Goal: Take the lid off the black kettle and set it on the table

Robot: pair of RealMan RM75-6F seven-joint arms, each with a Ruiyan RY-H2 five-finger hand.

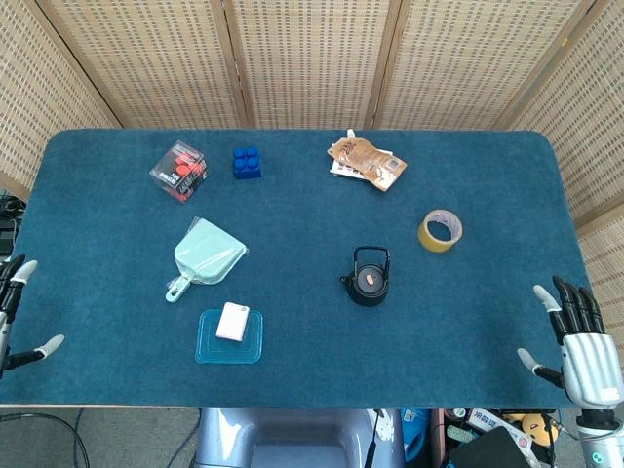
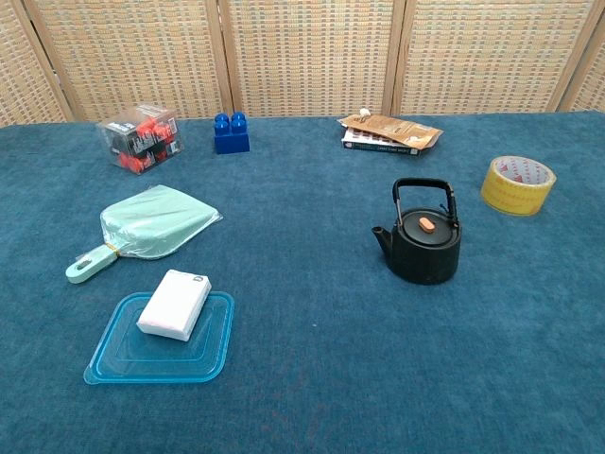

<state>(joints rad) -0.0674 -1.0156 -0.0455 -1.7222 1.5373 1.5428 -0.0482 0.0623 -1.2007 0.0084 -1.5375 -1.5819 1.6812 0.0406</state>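
The black kettle (image 1: 370, 278) (image 2: 423, 240) stands upright near the middle of the blue table, spout to the left and handle raised. Its lid (image 1: 370, 280) (image 2: 426, 225) sits on the kettle, with an orange knob on top. My right hand (image 1: 581, 343) hangs at the table's front right corner, fingers spread, holding nothing and well clear of the kettle. My left hand (image 1: 14, 312) shows only partly at the front left edge, fingers apart and empty. Neither hand appears in the chest view.
A yellow tape roll (image 1: 440, 230) lies right of the kettle, brown packets (image 1: 365, 163) behind it. On the left are a mint dustpan (image 1: 204, 253), a white block on a blue plastic lid (image 1: 230, 335), a blue brick (image 1: 246, 162) and a clear box (image 1: 179, 171).
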